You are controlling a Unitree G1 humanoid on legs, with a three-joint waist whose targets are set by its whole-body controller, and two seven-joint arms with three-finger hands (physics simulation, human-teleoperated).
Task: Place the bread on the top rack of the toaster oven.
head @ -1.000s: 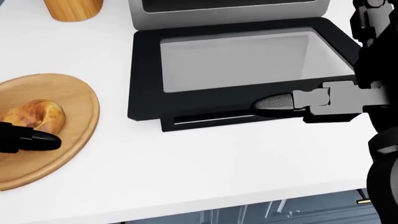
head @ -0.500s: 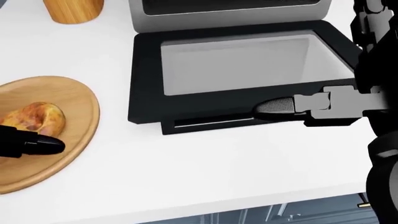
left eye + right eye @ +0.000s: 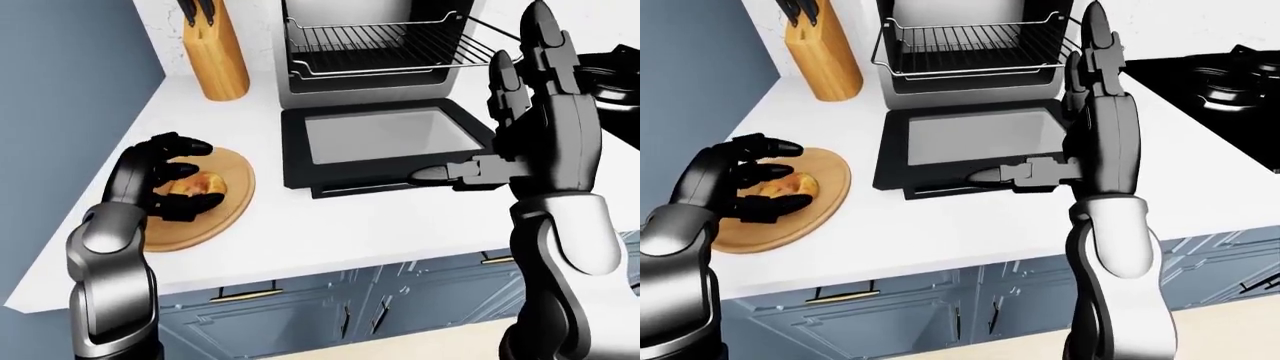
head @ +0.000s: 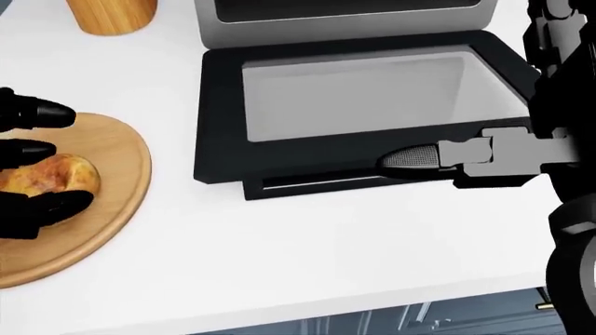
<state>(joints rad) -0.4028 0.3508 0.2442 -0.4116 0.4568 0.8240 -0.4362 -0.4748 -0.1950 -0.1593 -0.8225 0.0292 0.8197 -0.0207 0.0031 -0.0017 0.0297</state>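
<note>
The left hand (image 3: pixel 165 176) is curled over the bread (image 3: pixel 199 182), two fingers arched on the far side of it and the thumb on the near side, so the digits stand about it with gaps showing; they are apart, not clamped, and whether any of them touches the crust cannot be told. The bread lies on a round wooden board (image 3: pixel 225 210), toward the board's left half in the head view, with bare wood open to its right up to the board's rim. The board sits on the white bench (image 3: pixel 350 232), near the bench's lower edge in the left-eye view, and a strip of bare bench separates its right rim from the toaster oven's dropped door (image 3: pixel 385 142). That door lies flat on the bench, its glass pane up and its handle edge toward the bottom of the view. The right hand (image 3: pixel 1060 112) is raised flat and open, fingers straight and spread upward, thumb pointing left over the door's handle edge. Above the door the toaster oven (image 3: pixel 375 45) stands open, its wire rack (image 3: pixel 385 45) drawn partly out. A knife block (image 3: pixel 215 56) stands at the oven's left, apart from it.
</note>
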